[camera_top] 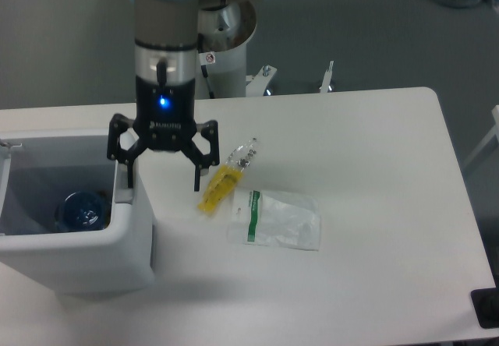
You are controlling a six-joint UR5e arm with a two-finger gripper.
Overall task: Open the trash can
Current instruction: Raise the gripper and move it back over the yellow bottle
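The trash can is a large boxy white bin at the left edge of the table. Its top stands open and I see into the grey inside, where a blue round object lies. Only a thin white edge of the lid shows at the far left. My gripper hangs over the can's right wall with its jaws wide open and empty. One fingertip is over the can's right rim and the other fingertip is over the table.
A small yellow plastic bag lies just right of the gripper. A clear bag with a green stripe lies beside it. The robot base stands behind the table's far edge.
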